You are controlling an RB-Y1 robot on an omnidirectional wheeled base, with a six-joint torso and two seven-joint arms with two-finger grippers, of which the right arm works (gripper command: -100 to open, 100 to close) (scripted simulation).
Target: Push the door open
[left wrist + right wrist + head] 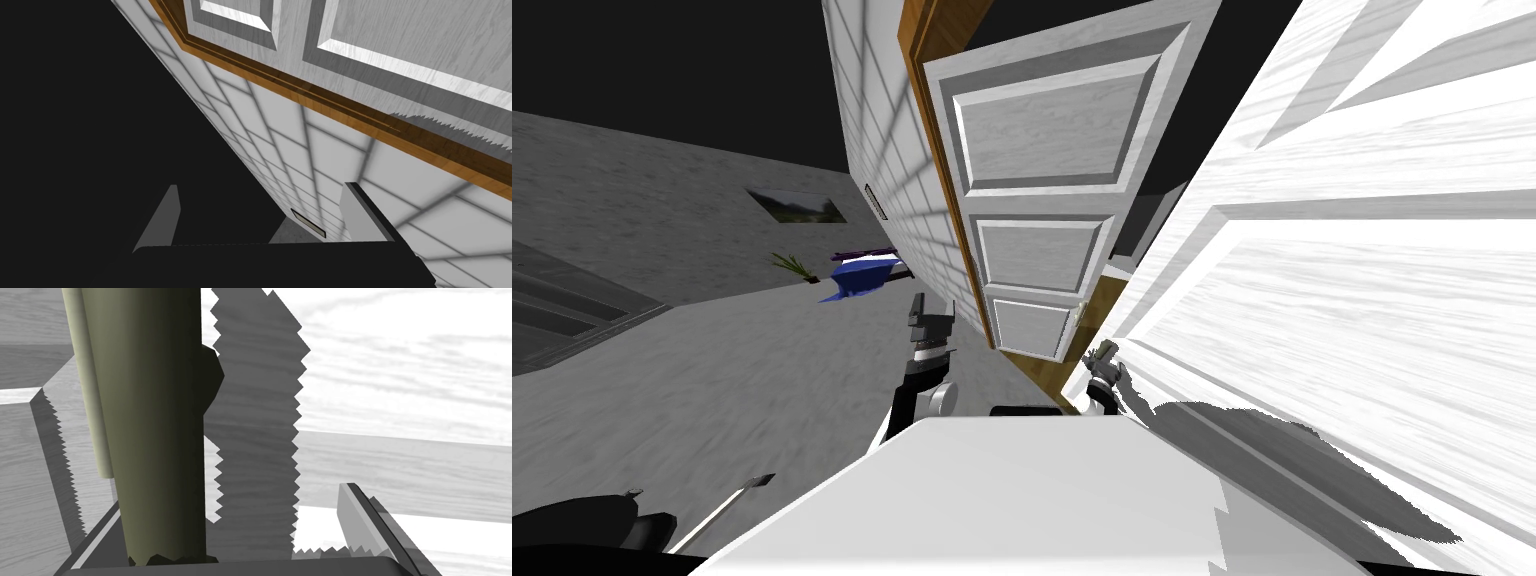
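Handle (150, 413), an olive lever, runs lengthwise between the right claw's (230, 498) wide-spread fingers, hugging one, with the white door (400, 363) dead ahead to shove. Head view puts that door on my right; left claw (261, 186), wide too, faces tiled wall (310, 165) beside a brown frame (350, 110).

The right hand (230, 498) held its fingers wide apart, and an olive-green door handle (160, 428) rose between them, close by one finger (the other stood well clear). Beyond the hand lay the white panelled door (400, 378), crossed by a jagged shadow (255, 438).
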